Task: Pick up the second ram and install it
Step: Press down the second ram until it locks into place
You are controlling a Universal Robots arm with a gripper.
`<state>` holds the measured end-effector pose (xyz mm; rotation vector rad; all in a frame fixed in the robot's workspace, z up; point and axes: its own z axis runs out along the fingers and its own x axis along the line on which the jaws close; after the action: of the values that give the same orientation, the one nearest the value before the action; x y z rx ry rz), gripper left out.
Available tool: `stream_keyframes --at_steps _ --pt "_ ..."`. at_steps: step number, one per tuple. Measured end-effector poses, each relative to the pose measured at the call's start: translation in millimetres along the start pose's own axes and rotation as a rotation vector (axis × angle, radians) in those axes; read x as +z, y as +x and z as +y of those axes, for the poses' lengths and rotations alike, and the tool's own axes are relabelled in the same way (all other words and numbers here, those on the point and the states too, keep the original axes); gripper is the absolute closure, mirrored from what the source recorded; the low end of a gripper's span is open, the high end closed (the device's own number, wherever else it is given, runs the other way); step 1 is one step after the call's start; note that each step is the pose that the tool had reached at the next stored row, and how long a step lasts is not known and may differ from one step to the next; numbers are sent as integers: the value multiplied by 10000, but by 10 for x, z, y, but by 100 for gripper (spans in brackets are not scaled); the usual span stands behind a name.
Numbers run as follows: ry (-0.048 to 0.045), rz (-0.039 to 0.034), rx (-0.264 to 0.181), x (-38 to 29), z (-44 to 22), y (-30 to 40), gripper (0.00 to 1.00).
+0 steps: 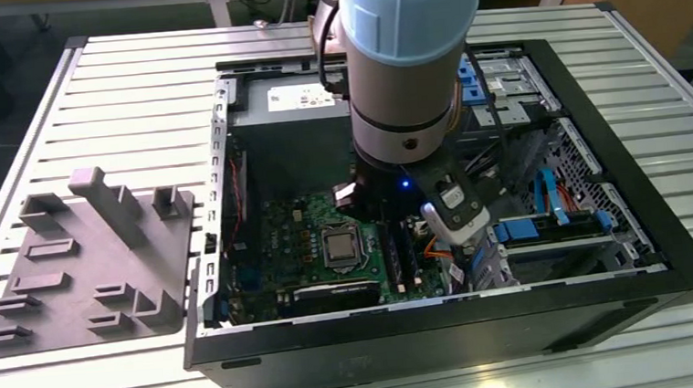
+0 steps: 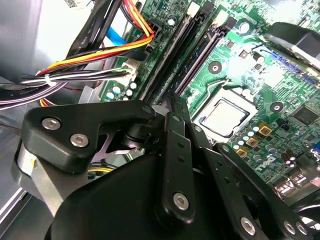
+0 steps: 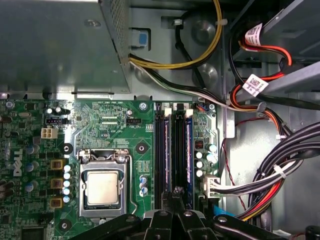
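One arm (image 1: 404, 53) reaches down into an open PC case (image 1: 454, 333) that lies on its side on the slatted desk (image 1: 131, 81). The pincer (image 3: 176, 192) is low over the green mobo (image 3: 115, 125), right at the row of long black memory slots and beside the CPU socket (image 3: 102, 187).

Pincer state: it is fully shut, but can't tell whether it has hold of anything. Its tip is narrow in both wrist views, and its own black linkage hides the contact spot.

Second ram (image 3: 178, 150): as far as can be made out, it's the dark stick standing on edge in the slot directly in line w/ the pincer tip. It runs away from the tip toward the slot's white end latch. Whether it's fully seated can't be judged. A neighbouring slot w/ a blue edge sits just beside it, on the side away from the CPU.

In the first wrist view the metal PSU box (image 3: 55, 45) lies beyond the board. Thick cable bundles (image 3: 270, 170) (black, red, yellow, white) run past the slots on the far side from the CPU.

In the exterior view a grey plastic tray (image 1: 83, 258) w/ upright blocks sits on the desk at the exterior view's left, well apart from the pincer and just beside the case wall.
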<state>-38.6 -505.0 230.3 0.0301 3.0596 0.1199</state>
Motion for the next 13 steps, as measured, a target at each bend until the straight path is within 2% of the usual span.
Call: stream_keyframes --at_steps 13 --pt "0 0 0 -6 -70 -2 89"
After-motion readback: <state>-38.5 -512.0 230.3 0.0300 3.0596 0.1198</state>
